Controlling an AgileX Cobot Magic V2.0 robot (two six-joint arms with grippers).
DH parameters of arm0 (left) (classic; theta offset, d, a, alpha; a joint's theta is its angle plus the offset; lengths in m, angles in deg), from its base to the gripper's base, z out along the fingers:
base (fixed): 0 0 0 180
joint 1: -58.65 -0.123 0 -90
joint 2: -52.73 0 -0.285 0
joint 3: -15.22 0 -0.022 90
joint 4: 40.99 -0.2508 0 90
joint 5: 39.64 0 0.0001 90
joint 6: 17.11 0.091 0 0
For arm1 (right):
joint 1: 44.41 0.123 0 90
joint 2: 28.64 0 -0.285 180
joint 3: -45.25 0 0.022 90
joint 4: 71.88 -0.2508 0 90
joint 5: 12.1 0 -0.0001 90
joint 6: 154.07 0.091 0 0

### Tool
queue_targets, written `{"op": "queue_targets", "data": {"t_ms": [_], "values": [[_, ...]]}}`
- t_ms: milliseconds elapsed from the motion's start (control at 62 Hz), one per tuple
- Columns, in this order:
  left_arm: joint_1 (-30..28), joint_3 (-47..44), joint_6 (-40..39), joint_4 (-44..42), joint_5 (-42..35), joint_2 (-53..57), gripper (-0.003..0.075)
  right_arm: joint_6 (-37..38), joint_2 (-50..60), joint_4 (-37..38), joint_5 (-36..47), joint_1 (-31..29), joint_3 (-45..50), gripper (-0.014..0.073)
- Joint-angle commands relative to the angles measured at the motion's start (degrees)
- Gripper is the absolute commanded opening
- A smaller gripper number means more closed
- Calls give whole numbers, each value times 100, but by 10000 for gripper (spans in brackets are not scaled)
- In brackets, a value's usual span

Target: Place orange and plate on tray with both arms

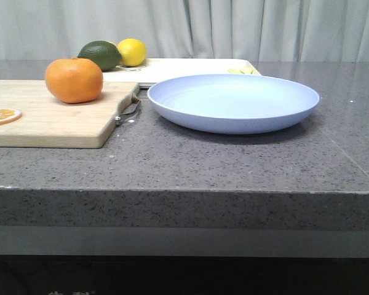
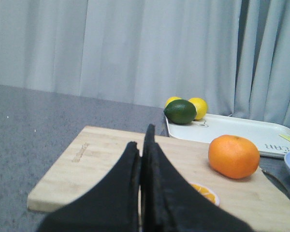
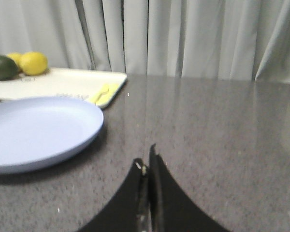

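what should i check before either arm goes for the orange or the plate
1. Left hand shut and holding nothing: not ok, open it first.
2. Right hand shut and holding nothing: not ok, open it first.
3. Orange reachable: ok, alone on the cutting board, clear of the orange slice.
4. Plate unloaded: ok, nothing lies in it, flat on the counter.
5. Room on tray: cannot tell; a lime and lemons sit at one end, and part is hidden behind the plate.

Closed right claw (image 3: 147,162) over countertop (image 3: 208,125), plate (image 3: 36,128) nearby.
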Motion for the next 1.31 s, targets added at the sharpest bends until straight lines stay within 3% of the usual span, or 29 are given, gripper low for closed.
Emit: {"op": "queue_targets", "data": {"t_ms": [0, 97, 210, 387, 533, 630, 710, 839, 904, 968, 1049, 1291], "values": [[-16, 743, -6, -257, -94, -134, -17, -50, -104, 4, 125, -27, -756, -62], [-16, 1500, -6, -328, 663, -746, -17, -50, -708, 4, -316, -27, -1463, -62], [-16, 2046, -1, -373, 975, -1587, -17, -50, -1498, 4, -428, -27, -2003, -62], [-16, 2463, -1, -654, 830, -2731, -17, -50, -2715, 4, -371, -27, -2528, -62], [-16, 2529, -1, -644, 516, -3050, -17, -50, -3125, 4, -72, -27, -2577, -55], [-16, 2529, -1, -644, 404, -3053, -17, -50, -3161, 4, -25, -27, -2577, 22], [-16, 2529, -1, -644, 395, -3053, -4, -50, -3161, 4, -5, -27, -2577, 168], [-16, 2529, -1, -644, 377, -3053, 167, -50, -3161, 4, 7, -27, -2577, 477], [-16, 2529, -1, -631, 377, -3053, 370, -50, -3161, 4, 7, -27, -2577, 605], [-16, 2529, -1, -623, 345, -3053, 552, -50, -3161, 4, 7, -27, -2572, 663], [-16, 2529, -1, -623, 277, -3053, 708, -50, -3161, 4, 7, -27, -2567, 650], [-16, 2529, -1, -623, 234, -3053, 624, -50, -3161, 4, 18, -27, -2567, 650]]}}
